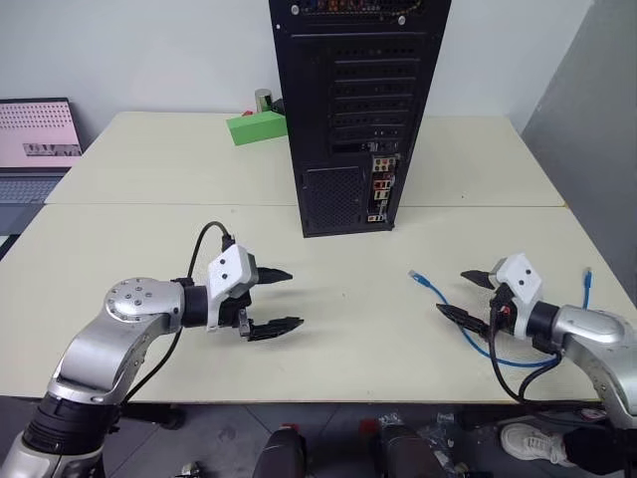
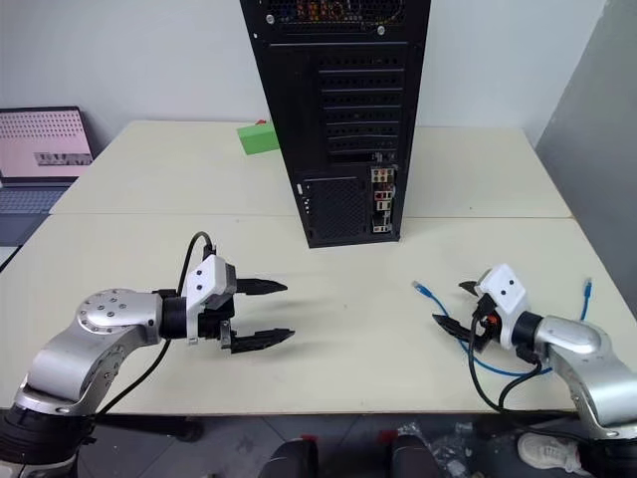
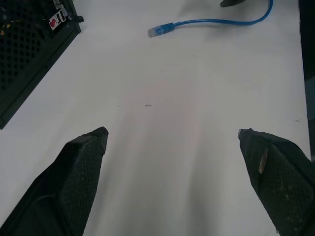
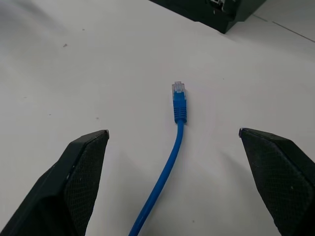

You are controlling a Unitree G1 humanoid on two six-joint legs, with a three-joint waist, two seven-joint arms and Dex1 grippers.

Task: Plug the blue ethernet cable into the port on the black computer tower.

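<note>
Right gripper (image 4: 173,135) (jaws spread) straddles thin, smooth blue ethernet cable (image 4: 167,167).

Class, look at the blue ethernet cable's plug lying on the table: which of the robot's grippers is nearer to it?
Right. The right gripper hangs open just beside the blue ethernet cable plug, which lies between its fingers; the left gripper is open, far across the table.

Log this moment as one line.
stage: before pickup | left tool: open | right tool: open, over cable | cable: on table, unplugged
</note>
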